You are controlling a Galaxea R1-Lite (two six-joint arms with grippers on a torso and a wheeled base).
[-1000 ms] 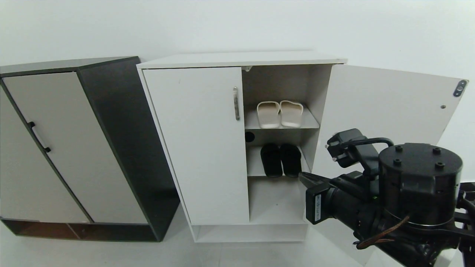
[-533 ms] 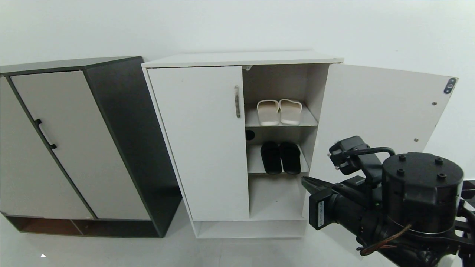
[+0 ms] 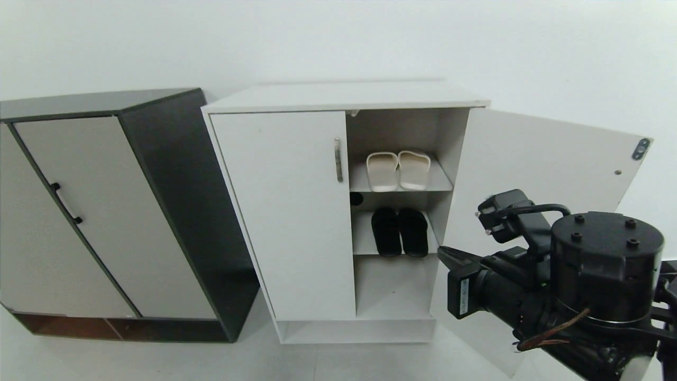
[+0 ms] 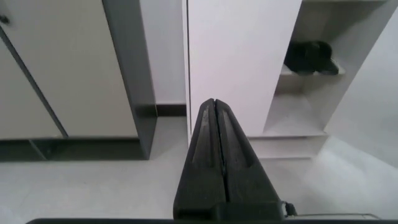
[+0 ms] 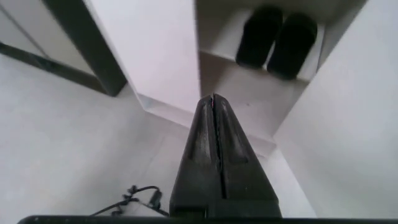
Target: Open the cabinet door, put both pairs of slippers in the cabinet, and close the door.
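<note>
my right gripper (image 5: 213, 104), pressed together beside the open door (image 3: 539, 169), should reach behind its free edge and sweep gently.

To my left I see a dark cabinet (image 3: 174, 201), its grey door (image 3: 106, 222) shut, with a black handle (image 3: 66, 203). A pale floor (image 3: 132, 360) lies beneath, a white wall (image 3: 317, 37) behind.
</note>
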